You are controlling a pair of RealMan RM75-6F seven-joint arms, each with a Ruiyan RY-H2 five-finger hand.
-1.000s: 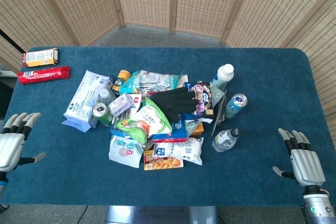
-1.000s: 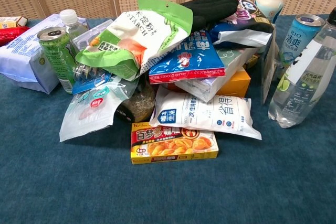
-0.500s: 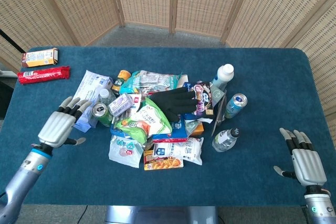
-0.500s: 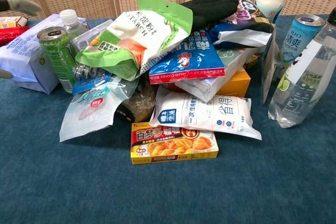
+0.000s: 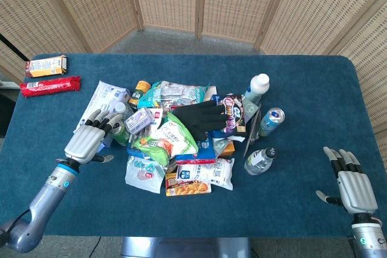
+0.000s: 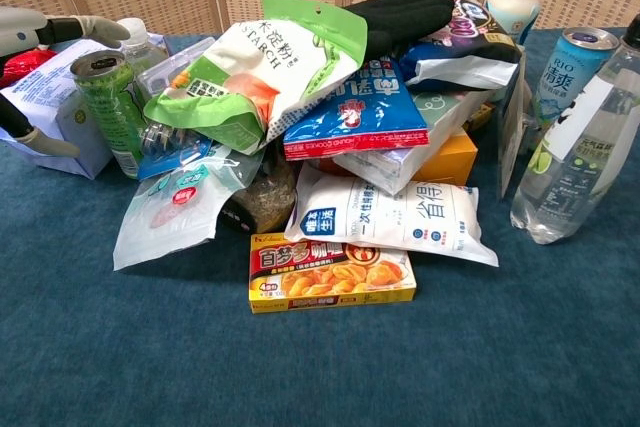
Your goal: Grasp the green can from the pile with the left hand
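Green can (image 6: 110, 107) is seen standing upright at the left edge of the pile, long axis vertical, silver top with pull tab facing up. In the head view it (image 5: 118, 130) is partly hidden under the left hand's fingers. It is bordered by a pale blue pack (image 6: 45, 117) on its left, a clear bottle (image 6: 140, 42) behind it, and a green-and-white starch bag (image 6: 255, 72) on its right, with the bag's lower edge leaning against the can's side.

Left hand (image 5: 91, 138) is held just left of the can, palm down, fingers (image 5: 107, 122) extended and slightly spread toward the pile, reaching over the can's top. Thumb is stuck out low to the side. In the chest view the fingertips (image 6: 85, 27) are seen above and just left of the can's rim, thumb (image 6: 40, 142) lower beside the pale blue pack. Nothing is grasped; hand is released, contact with the can cannot be confirmed. Left forearm is angled from the near-left desk (image 5: 302, 89) edge up toward the pile.

Right hand (image 5: 349, 180) is parked at the near-right corner of the desk, well apart from the pile, fingers straight and splayed, empty.

Elsewhere in the pile: a black glove (image 5: 199, 116) on top, a blue can (image 5: 271, 120) and a white-capped bottle (image 5: 256, 87) at the right side.
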